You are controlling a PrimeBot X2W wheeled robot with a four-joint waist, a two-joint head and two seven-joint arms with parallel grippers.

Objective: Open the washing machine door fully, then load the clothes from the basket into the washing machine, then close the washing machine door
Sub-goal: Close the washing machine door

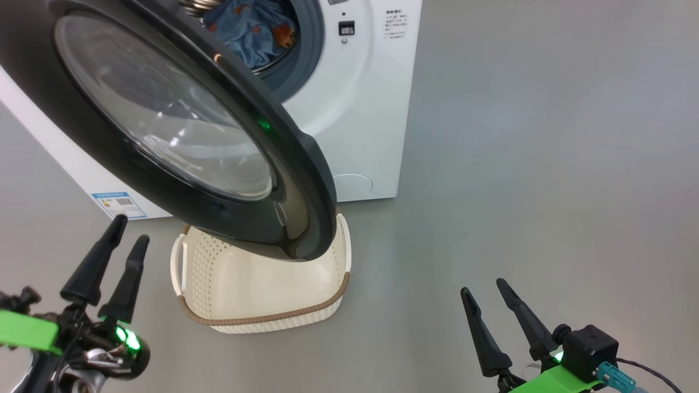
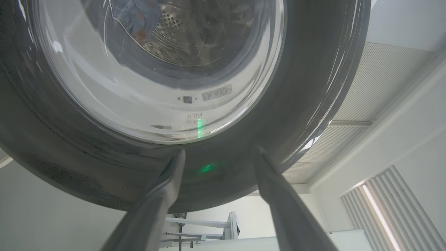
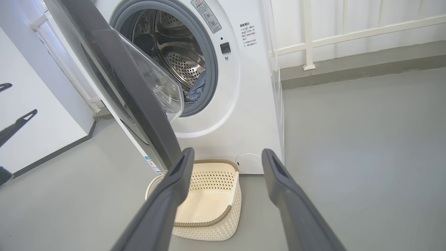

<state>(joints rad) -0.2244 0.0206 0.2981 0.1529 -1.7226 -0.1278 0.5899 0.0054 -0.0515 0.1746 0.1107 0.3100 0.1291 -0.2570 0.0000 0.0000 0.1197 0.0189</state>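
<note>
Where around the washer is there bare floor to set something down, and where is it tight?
Bare grey floor spreads right of the washing machine and basket, ahead of the right hand. A smaller strip lies between the left hand and basket. Crowded: under the washing machine door, overhanging the basket.

Left hand [image 1: 131, 229]: lower left of the head view, fingers parted, tips pointing up, empty.
Right hand [image 1: 482, 286]: lower right, fingers spread apart, tips up, empty.
</note>
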